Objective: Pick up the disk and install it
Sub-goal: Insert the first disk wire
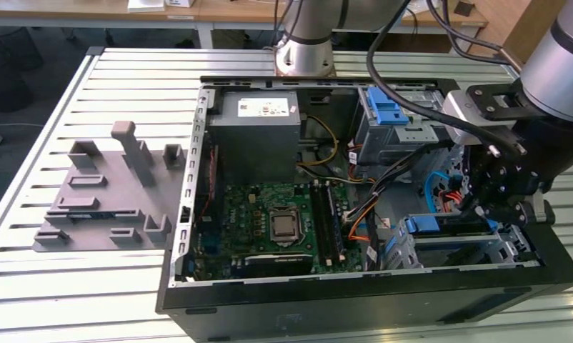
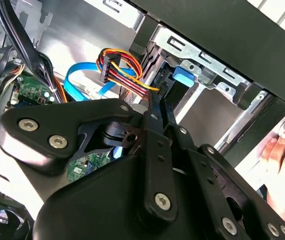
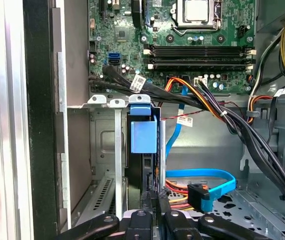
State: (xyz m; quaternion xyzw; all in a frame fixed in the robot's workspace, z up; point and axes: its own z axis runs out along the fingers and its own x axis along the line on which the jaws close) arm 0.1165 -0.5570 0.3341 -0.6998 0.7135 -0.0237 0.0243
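The disk (image 3: 143,136) stands on edge in a slot of the silver drive cage (image 3: 102,145), its blue bracket tab facing the motherboard. In the exterior view the disk (image 1: 446,224) sits in the cage at the case's front corner, on that view's right. My gripper (image 1: 482,207) hangs directly over it. In both wrist views the black fingers (image 3: 150,202) lie close together at the disk's dark near edge, and the gripper (image 2: 157,100) narrows to one tip beside the blue bracket (image 2: 182,77). The gripper looks nearly shut, with the disk's edge held between the fingers.
The open computer case (image 1: 363,293) lies on a slatted table. Coloured power wires (image 2: 125,72), blue data cables (image 3: 202,175) and black cable bundles (image 3: 242,130) crowd around the cage. A grey power-supply box (image 1: 258,136), a grey fixture (image 1: 106,193) and a person's hand (image 2: 282,170) are nearby.
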